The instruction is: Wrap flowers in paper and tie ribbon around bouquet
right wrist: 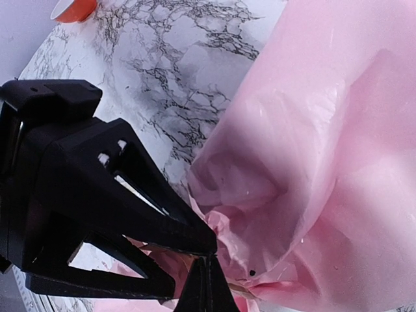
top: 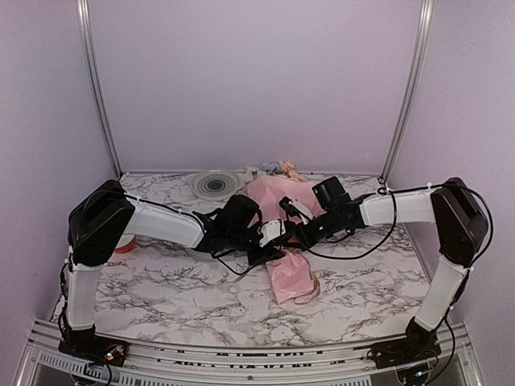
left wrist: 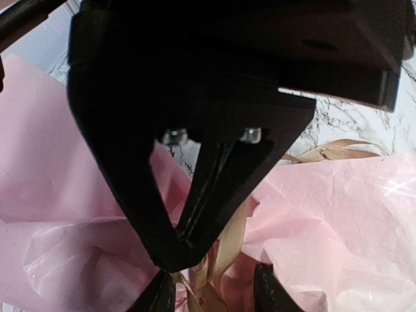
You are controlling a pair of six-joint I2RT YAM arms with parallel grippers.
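Purple walls stand round a marble table, and both arms reach in to the middle of it. Right under the two tools lies the bouquet, a bundle of pink paper. One end points back to the arm bases, and the flowers peek out on the far side of the tools. The left gripper has its two fingers apart. The ribbon and some bunched paper sit in the gap between them, but I cannot tell if the fingers squeeze anything or just hang round it. The right gripper is closed tight, tip to tip with the left one and almost touching it. Ribbon runs right up to its tip, yet I cannot tell if it is pinched there. A loop of ribbon lies off to one side of the left gripper, at the edge of the paper. I think the tying is under way, and no knot shows yet. Things could go wrong from here. The two tools are so close that they could bump and knock the ribbon loose. The ribbon looks thin and smooth, so it could slip out of closed fingers on a pull. A hard pull could rip the thin paper, or drag the ribbon off the end, and then the bundle would fall open. An orange spool sits far off, behind the left arm.
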